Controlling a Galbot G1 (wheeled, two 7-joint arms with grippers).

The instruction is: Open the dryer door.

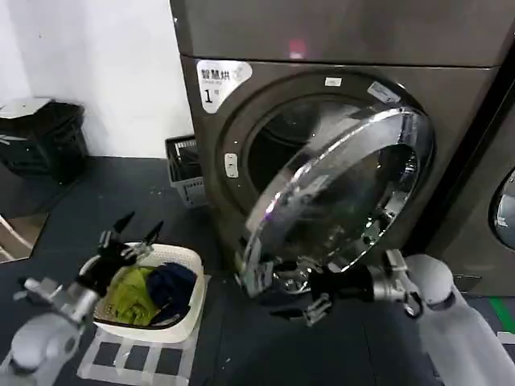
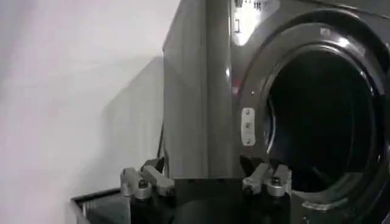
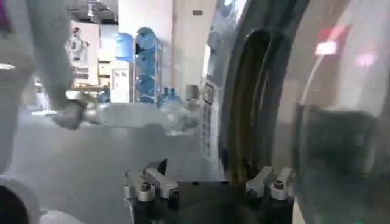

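The dryer door (image 1: 346, 193), a chrome ring around dark glass, stands swung partway out from the bronze-grey machine, hinged on the right, and the dark drum opening (image 1: 278, 149) shows behind it. My right gripper (image 1: 299, 296) is at the door's lower free edge, open. In the right wrist view the door's rim (image 3: 256, 103) runs up between the spread fingers of the right gripper (image 3: 210, 173), close to one of them. My left gripper (image 1: 129, 241) hangs open over the laundry basket, away from the door. The left wrist view shows the left gripper (image 2: 204, 165) holding nothing, facing the drum opening (image 2: 323, 115).
A white laundry basket (image 1: 191, 310) with green and dark blue clothes sits on the floor at lower left. A dark crate (image 1: 185, 169) stands against the machine's left side, and a black bin (image 1: 44, 137) stands by the wall. A neighbouring machine (image 1: 491, 209) stands on the right.
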